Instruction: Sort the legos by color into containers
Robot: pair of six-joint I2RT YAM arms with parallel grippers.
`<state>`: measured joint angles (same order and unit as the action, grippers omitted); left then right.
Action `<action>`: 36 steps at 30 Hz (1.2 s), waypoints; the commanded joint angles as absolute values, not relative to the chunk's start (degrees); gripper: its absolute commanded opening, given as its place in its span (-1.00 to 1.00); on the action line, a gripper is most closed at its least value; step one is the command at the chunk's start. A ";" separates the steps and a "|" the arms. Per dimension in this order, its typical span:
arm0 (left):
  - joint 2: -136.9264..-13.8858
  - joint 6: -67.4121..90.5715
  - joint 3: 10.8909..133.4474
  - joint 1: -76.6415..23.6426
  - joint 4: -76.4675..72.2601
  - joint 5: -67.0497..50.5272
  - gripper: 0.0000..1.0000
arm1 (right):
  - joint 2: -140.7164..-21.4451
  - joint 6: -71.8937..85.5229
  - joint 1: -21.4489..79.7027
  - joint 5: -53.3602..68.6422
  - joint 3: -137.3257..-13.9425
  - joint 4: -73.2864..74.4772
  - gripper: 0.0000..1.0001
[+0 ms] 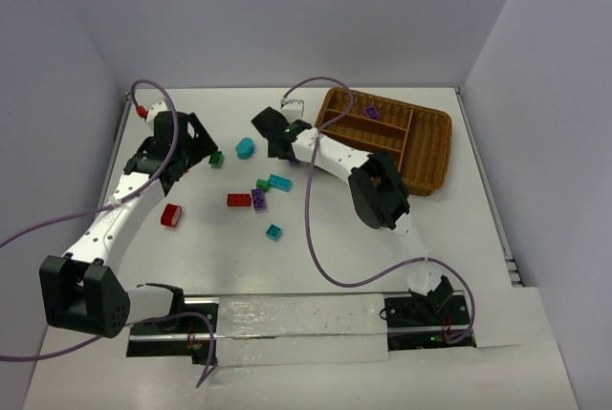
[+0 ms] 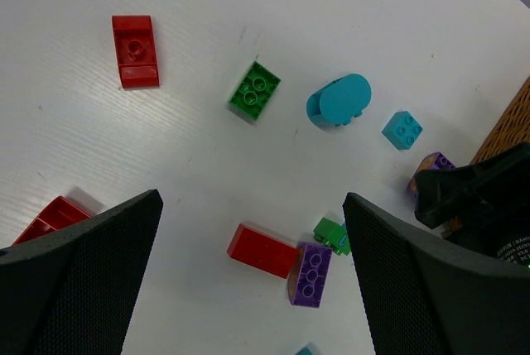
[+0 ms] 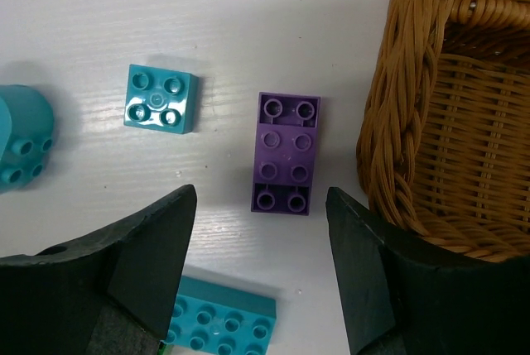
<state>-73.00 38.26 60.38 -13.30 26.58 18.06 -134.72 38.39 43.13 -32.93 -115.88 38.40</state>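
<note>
The legos lie loose on the white table. In the left wrist view I see a red one [image 2: 135,50], a green one [image 2: 255,90], a rounded teal one [image 2: 338,100], a small teal one [image 2: 402,130], and a red [image 2: 262,250] and purple [image 2: 310,274] pair touching. My left gripper [image 2: 252,198] hangs open above them, holding nothing. My right gripper [image 3: 261,198] is open, with a purple brick [image 3: 286,153] just ahead of its jaws, right beside the wicker tray's wall [image 3: 410,98]. One purple lego [image 1: 372,112] lies in a narrow slot of the containers [image 1: 435,157].
Near the right gripper are a teal square brick [image 3: 161,98] and a long teal brick [image 3: 224,314]. Another red brick [image 1: 171,215] and a small teal one [image 1: 273,231] lie nearer the arm bases. Purple cables loop over the table. Walls close in the back and sides.
</note>
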 commanded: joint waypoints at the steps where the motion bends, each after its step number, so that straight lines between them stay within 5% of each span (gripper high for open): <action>1: -71.19 37.27 62.14 -13.36 26.72 18.90 0.99 | -136.50 40.69 42.89 -36.48 -118.93 39.47 0.43; 26: -71.63 36.57 62.14 -13.36 26.88 19.25 0.99 | -140.08 41.39 42.80 -35.45 -119.98 37.64 0.27; 31: -71.55 36.39 62.22 -13.36 27.07 19.76 0.99 | -139.50 40.46 42.89 -35.84 -119.53 36.74 -0.38; 36: -71.56 36.47 62.31 -13.36 27.09 20.08 0.99 | -134.19 35.92 43.98 -34.89 -117.53 32.60 -0.80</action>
<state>-72.86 37.04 60.38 -13.30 26.83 18.96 -140.00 39.14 43.18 -34.07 -118.05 37.30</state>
